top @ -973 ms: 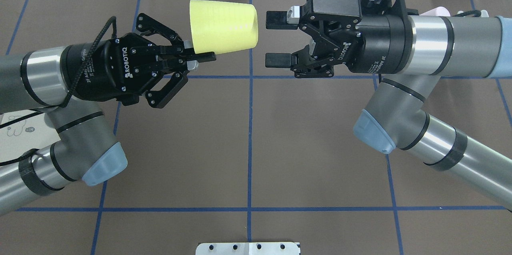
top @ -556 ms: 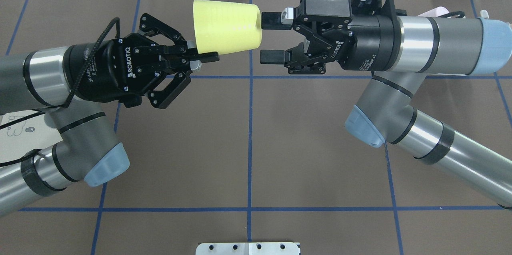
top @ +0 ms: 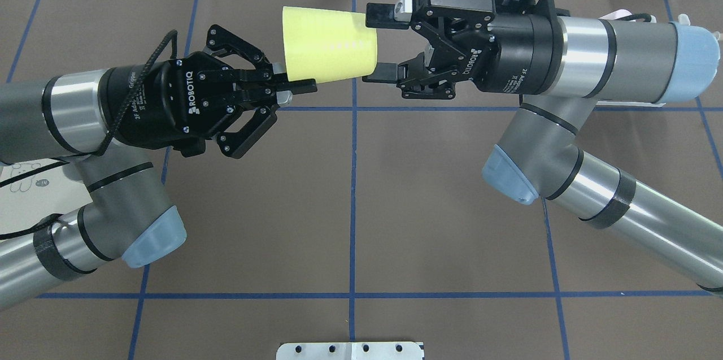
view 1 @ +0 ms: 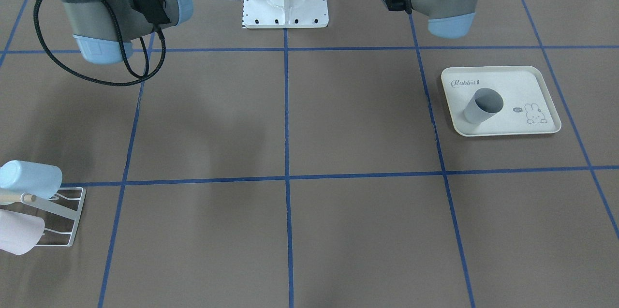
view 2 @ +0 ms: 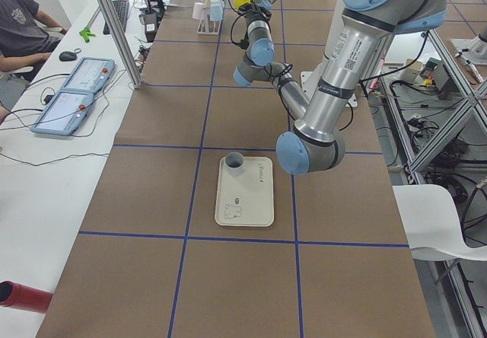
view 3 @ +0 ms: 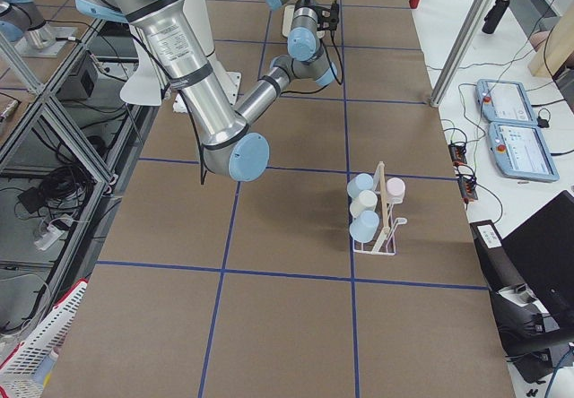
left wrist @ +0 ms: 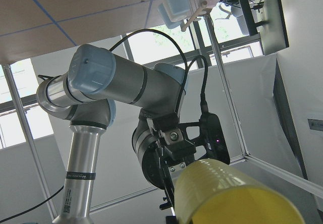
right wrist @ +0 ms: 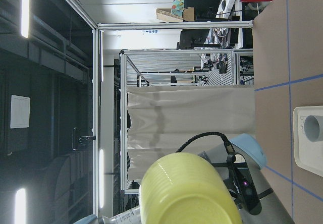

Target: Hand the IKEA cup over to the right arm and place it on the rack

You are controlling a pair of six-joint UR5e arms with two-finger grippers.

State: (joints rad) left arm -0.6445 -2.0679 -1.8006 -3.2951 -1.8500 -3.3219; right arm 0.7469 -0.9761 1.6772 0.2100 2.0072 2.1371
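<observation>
Brown paper crossed with blue tape lines covers the tabletop (top: 440, 207), and both arms meet high above its far middle. The left arm (top: 68, 111) reaches in with its pincer (top: 302, 84) pinched tight on the rim wall of the yellow IKEA cup (top: 327, 43). It holds the cup on its side in the air, mouth toward the left arm and narrow base toward the right arm (top: 599, 60).

The right pincer (top: 379, 42) has its jaws spread wide, one finger on each side of the cup's base end. From where I look I cannot tell whether either finger (top: 381, 12) touches the yellow wall.

Well away, near the tabletop's edge on the robot's right, stands the white wire rack (view 3: 384, 203). It has a wooden dowel and carries pale blue, cream and pink cups on its prongs.

On the robot's left side lies a cream rabbit-print tray (view 1: 503, 76) with a grey cup (view 1: 483, 107) standing on it.
</observation>
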